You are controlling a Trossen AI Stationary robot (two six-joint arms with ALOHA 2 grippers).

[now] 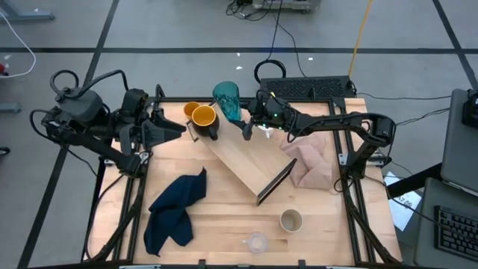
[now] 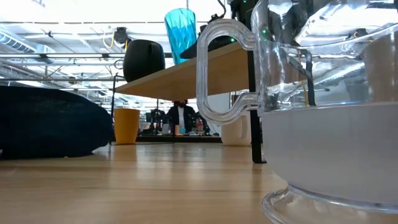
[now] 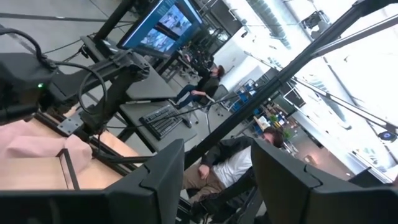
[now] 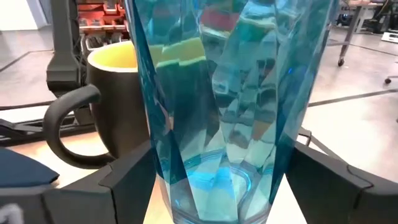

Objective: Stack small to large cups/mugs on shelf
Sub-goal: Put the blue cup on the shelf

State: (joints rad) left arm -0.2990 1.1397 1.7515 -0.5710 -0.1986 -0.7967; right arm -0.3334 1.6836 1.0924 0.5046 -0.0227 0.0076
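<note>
The teal tumbler [image 1: 226, 101] is held nearly upright over the far end of the light-wood shelf [image 1: 239, 161], which lies slantwise across the table. Beside it on the shelf stands the yellow-orange mug [image 1: 205, 119], dark outside [image 4: 112, 106]. The small orange cup [image 2: 126, 124] stands on the table by that end. My right gripper [image 1: 247, 119] reaches in from the right, with the tumbler [image 4: 217, 112] between its fingers. My left gripper [image 1: 178, 128] is open, clear of the cups, near the left edge. The beige-grey cup [image 1: 290, 220] and small clear cup [image 1: 257, 243] stand near the near edge. My right gripper has the teal tumbler's lower part [image 4: 186, 186] between its two fingers [image 4: 124, 180], one against each side. It comes in level from the table's right. The tumbler stays nearly upright, and its base [image 2: 186, 59] is just above the shelf top.
A dark blue cloth [image 1: 175, 209] lies heaped on the near left of the table. A pinkish cloth [image 1: 310, 161] lies right of the shelf. The shelf's dark end support [image 1: 275, 183] faces the near right. People sit in the room beyond [image 3: 230, 165].
</note>
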